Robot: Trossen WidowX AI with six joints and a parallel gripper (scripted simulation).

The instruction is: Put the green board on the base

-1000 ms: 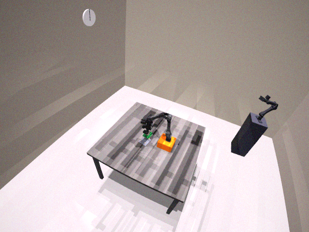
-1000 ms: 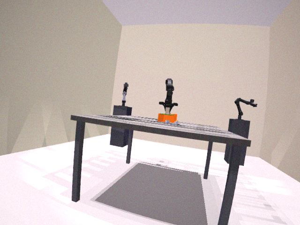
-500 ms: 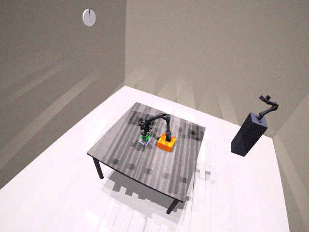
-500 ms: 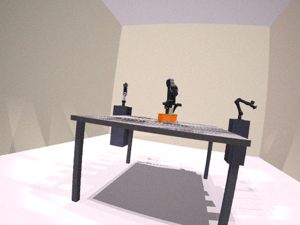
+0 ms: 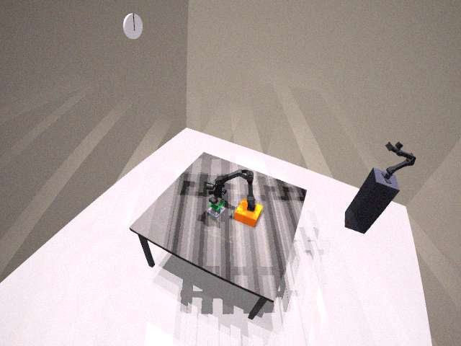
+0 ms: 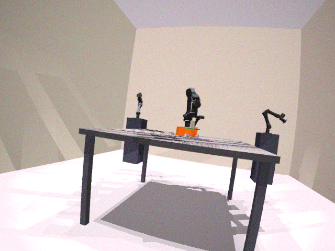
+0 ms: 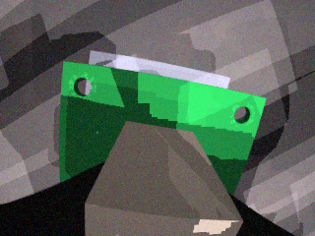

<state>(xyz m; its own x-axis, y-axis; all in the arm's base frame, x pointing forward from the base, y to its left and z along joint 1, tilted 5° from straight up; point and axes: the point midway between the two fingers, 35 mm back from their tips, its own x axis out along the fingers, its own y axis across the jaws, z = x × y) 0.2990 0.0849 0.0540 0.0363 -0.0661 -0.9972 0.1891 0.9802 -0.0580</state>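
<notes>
From here, the gripper (image 5: 216,201) (image 6: 192,120) (image 7: 154,175) is clamped on the square handle (image 6: 192,124) (image 7: 153,172) of the green board (image 5: 221,205) (image 6: 197,129) (image 7: 212,105). The board hangs above the grey base (image 5: 213,213) (image 6: 191,137) (image 7: 162,68), with a gap between them. The base sits on the table (image 5: 167,227) (image 6: 176,145) (image 7: 299,167) near the orange block (image 5: 243,218) (image 6: 180,131), apart from it. One edge of the base peeks out past the board.

Looking like a robotics lab: one black arm (image 5: 250,186) (image 6: 189,105) standing on an orange block (image 5: 245,218) (image 6: 182,131) atop a table (image 5: 178,238) (image 6: 172,146), others mounting dark pedestals (image 5: 372,202) (image 6: 135,153) nearby; plain beige walls (image 5: 316,74) (image 6: 216,67) rising around a pale floor (image 5: 93,268) (image 6: 40,205), with a round white disc (image 5: 130,27) showing on one wall.
</notes>
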